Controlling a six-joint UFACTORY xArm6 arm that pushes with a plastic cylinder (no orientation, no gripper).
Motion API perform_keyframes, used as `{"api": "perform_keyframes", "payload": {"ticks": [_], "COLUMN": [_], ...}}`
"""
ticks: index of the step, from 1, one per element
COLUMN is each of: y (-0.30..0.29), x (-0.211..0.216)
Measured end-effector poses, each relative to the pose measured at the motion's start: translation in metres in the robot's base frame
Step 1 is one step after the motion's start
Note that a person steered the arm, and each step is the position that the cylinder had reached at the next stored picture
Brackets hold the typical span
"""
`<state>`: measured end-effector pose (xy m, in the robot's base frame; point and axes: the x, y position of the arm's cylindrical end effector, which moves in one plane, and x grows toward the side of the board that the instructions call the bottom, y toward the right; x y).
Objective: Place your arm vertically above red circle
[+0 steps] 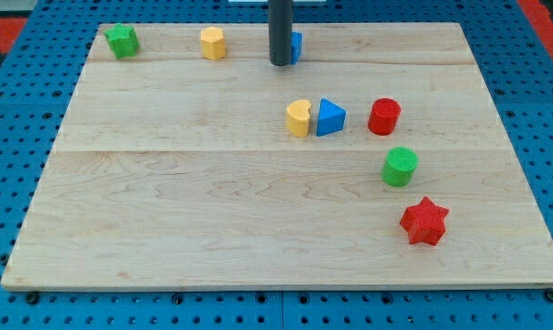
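The red circle [384, 116] is a short red cylinder standing right of the board's centre. My tip [281, 63] is near the view's top, well up and to the left of the red circle, and not touching it. A blue block [296, 46] sits right behind my rod, mostly hidden by it, so its shape cannot be made out.
A yellow heart [299, 118] stands beside a blue triangle [330, 117] left of the red circle. A green cylinder [400, 167] and a red star [425, 221] lie below it. A green star [122, 40] and a yellow block [213, 43] sit along the wooden board's [166, 202] top edge.
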<state>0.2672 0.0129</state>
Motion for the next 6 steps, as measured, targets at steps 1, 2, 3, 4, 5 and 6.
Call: {"api": "perform_keyframes", "payload": {"ticks": [1, 2, 3, 4, 5, 6], "y": [0.015, 0.021, 0.021, 0.021, 0.024, 0.024], "x": [-0.011, 0.007, 0.023, 0.023, 0.023, 0.023]}}
